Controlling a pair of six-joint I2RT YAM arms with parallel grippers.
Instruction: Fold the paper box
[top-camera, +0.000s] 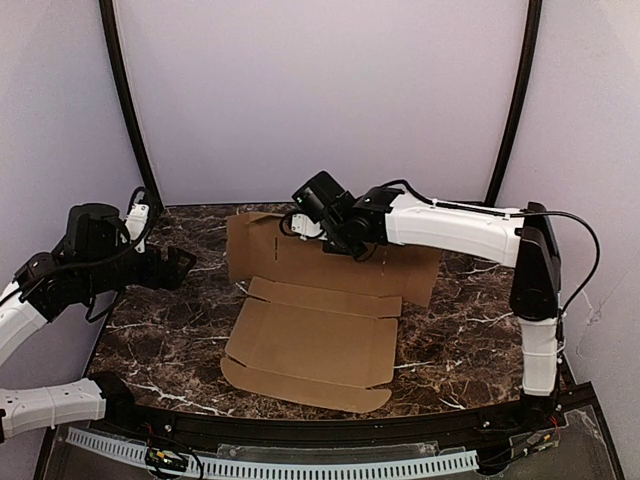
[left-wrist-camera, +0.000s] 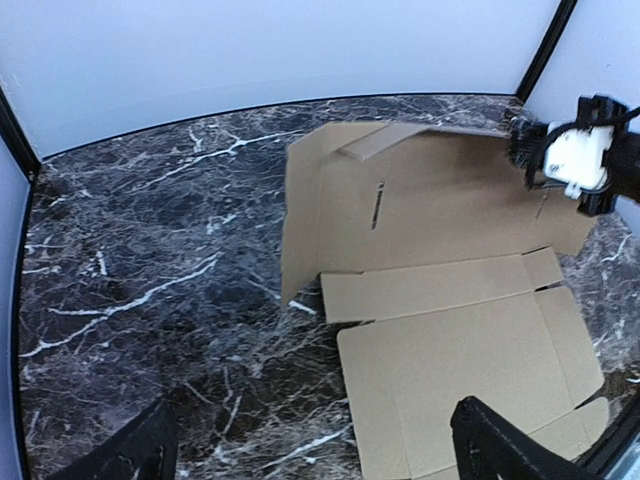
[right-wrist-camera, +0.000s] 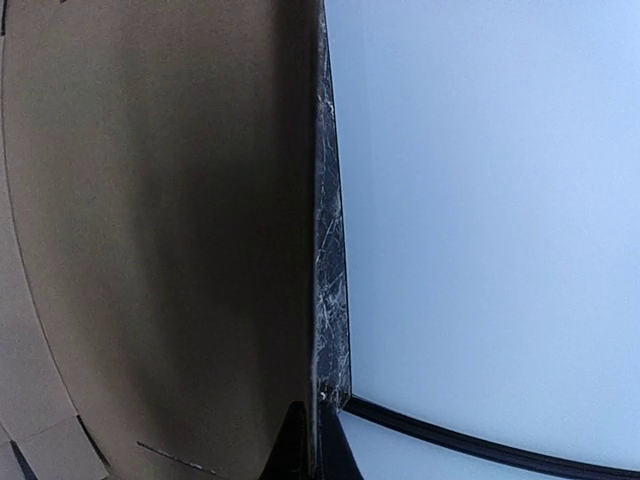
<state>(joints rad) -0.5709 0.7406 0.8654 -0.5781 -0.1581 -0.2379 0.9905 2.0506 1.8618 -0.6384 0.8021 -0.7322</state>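
Two arms, one box part-raised on the table.
Your box sat mid-table as a die-cut brown sheet. Its near panel and flaps lay flat on the dark marble, while the far panel stood up from its crease. You had the left gripper hovering off the sheet's left side, well apart from the cardboard, with its fingers spread wide. Farther back, your right gripper reached across to the raised panel's top edge, and its fingers were pressed together on the cardboard, pinching that edge.
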